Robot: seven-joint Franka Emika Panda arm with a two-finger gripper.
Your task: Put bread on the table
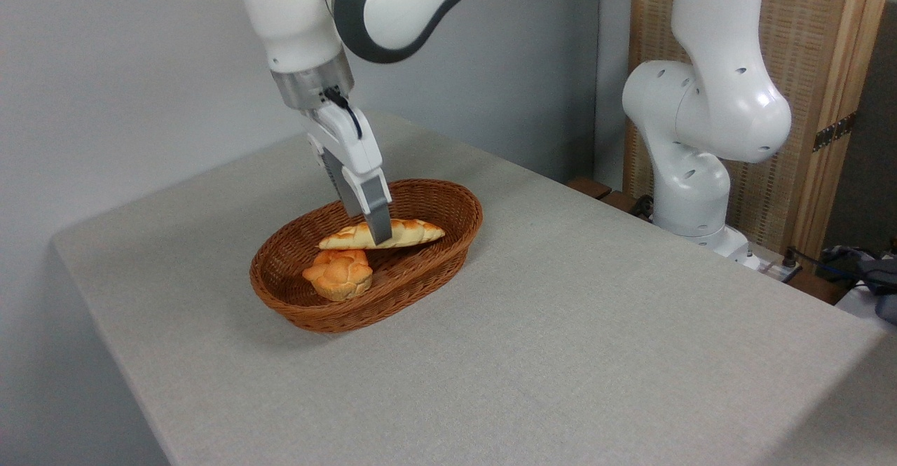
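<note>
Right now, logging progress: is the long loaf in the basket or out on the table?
In. The loaf sits within the basket rim, beside the bun, pincer at its middle.

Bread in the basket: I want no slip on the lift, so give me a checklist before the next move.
1. Gripper at the bread: ok, fingers reach it mid-length.
2. Grip firm: cannot tell, the far finger is hidden.
3. Bread clear of the bun: cannot tell, they look close.
4. Bread clear of the basket rim: not ok, still inside.
5. Free table for placing: ok, bare cloth right of the basket.
</note>
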